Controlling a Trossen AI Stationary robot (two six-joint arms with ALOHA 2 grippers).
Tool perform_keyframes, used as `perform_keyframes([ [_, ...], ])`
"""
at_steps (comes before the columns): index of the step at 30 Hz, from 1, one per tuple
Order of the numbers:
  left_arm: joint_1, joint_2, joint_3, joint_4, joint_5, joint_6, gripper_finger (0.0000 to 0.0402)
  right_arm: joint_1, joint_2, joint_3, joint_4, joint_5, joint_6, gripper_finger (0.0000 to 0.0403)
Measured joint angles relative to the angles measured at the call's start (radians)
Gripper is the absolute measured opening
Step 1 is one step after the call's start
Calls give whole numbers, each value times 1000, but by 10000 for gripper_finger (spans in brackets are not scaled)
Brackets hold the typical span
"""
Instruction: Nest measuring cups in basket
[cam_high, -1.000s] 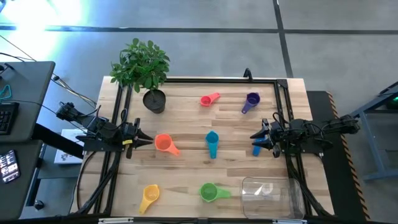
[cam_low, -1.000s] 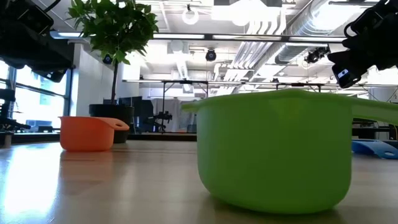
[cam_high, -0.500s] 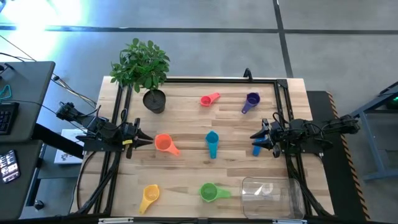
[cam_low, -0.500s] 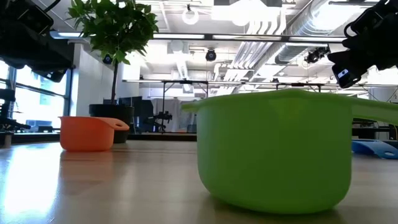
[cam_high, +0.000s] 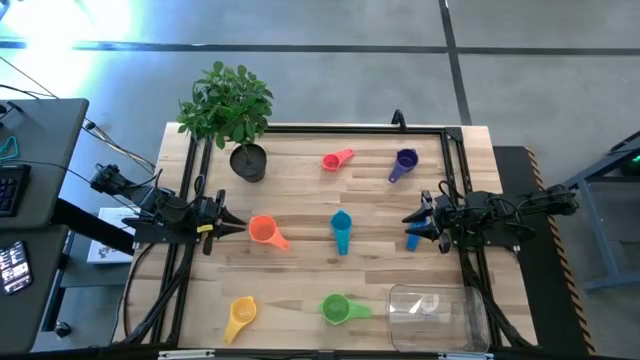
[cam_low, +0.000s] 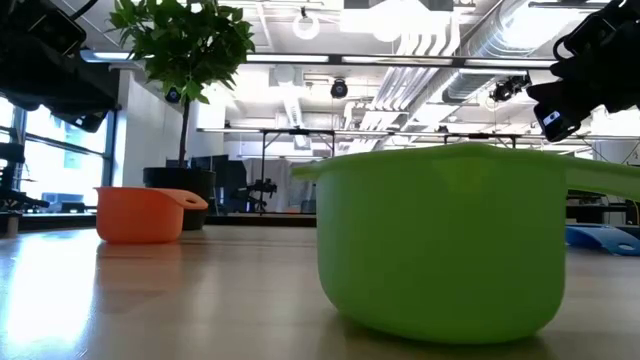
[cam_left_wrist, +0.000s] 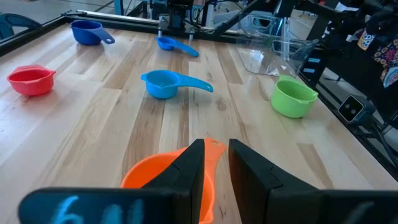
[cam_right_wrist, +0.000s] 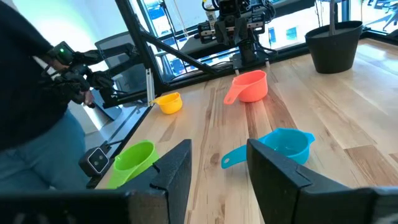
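Seven measuring cups rest on their bases, scattered over the wooden table: pink (cam_high: 338, 160), purple (cam_high: 404, 161), orange (cam_high: 265, 231), teal (cam_high: 341, 228), small blue (cam_high: 412, 239), yellow (cam_high: 240, 315) and green (cam_high: 340, 309). The clear basket (cam_high: 436, 314) stands at the near right corner with no cup in it. My left gripper (cam_high: 238, 228) hovers at the left edge, just left of the orange cup (cam_left_wrist: 163, 182), its fingers a narrow gap apart. My right gripper (cam_high: 406, 221) hovers at the right edge, open, pointing at the teal cup (cam_right_wrist: 285, 145), with the small blue cup close by its tips.
A dark plant pot (cam_high: 248, 161) with a leafy plant stands at the far left corner. A black frame (cam_high: 452, 150) rims the table. A person (cam_right_wrist: 31, 124) stands beyond the table's near edge in the right wrist view. Bare wood lies between the cups.
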Motion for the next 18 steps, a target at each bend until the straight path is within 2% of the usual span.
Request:
perform_keyframes([
  [15,0,0,0,0,-1,-1,62,0,0,0,0,0,0,144],
  [18,0,0,0,10,-26,-1,62,0,0,0,0,0,0,144],
])
